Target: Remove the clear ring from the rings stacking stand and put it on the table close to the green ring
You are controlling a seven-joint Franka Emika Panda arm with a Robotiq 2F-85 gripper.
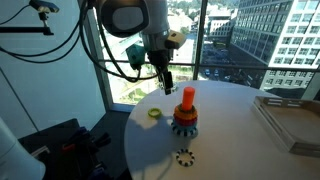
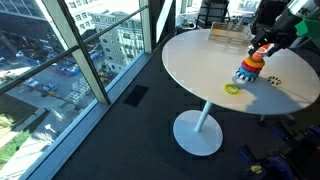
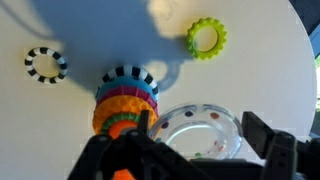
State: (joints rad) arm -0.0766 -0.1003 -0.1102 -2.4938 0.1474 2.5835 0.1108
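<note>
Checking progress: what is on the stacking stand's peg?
The rings stacking stand carries coloured rings; the clear ring is off it, in the gripper. The gripper covers the stack's upper part in the wrist view.

**Camera placement: three views**

An exterior view: close beside the table, above tabletop height, facing the window wall.
An exterior view: raised and well back across the floor, looking down along the windows at the table.
Wrist view: close, looking straight down, with the gripper entering from the lower edge.
Shared by all three: rings stacking stand, green ring.
</note>
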